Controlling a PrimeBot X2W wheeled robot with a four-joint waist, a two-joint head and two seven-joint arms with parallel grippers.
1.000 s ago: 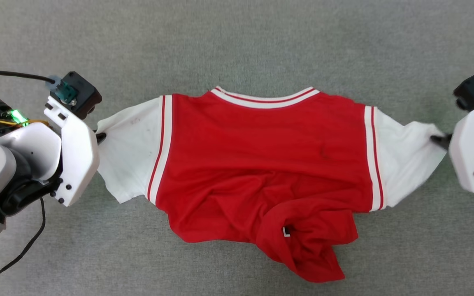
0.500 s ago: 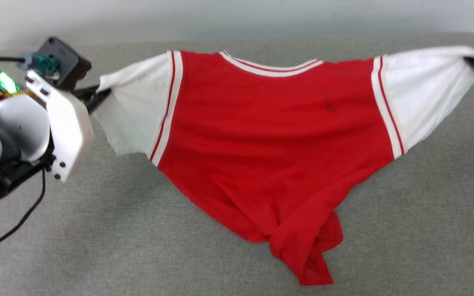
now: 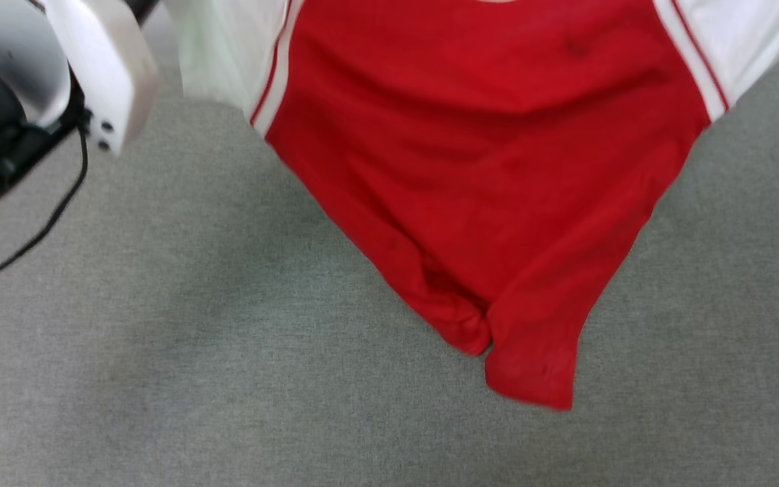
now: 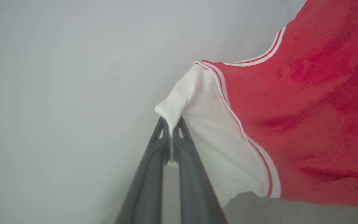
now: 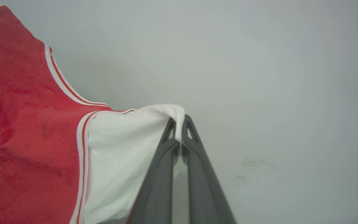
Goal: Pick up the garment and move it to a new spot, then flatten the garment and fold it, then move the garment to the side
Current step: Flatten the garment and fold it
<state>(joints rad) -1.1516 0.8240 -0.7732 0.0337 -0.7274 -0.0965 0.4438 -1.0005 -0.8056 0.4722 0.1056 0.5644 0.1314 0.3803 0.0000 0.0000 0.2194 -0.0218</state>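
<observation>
The garment [image 3: 491, 155] is a red T-shirt with white sleeves and striped trim. It hangs in the air, stretched between both sleeves, its red hem drooping to a point just above the grey cloth surface [image 3: 227, 379]. In the left wrist view my left gripper [image 4: 170, 124] is shut on the tip of one white sleeve [image 4: 210, 130]. In the right wrist view my right gripper [image 5: 179, 123] is shut on the tip of the other white sleeve [image 5: 126, 146]. The red body [image 5: 17, 124] sags between them. The printed side is hidden.
My left arm's pale forearm [image 3: 58, 74] and a black cable [image 3: 38, 230] fill the head view's upper left. A plain pale wall [image 4: 73, 93] stands behind the shirt. Grey cloth surface spreads beneath and around the hanging hem.
Both grippers have lifted the shirt by its sleeves off the surface; the crumpled hem has partly loosened and now dangles. The head view has tilted as the arms rose.
</observation>
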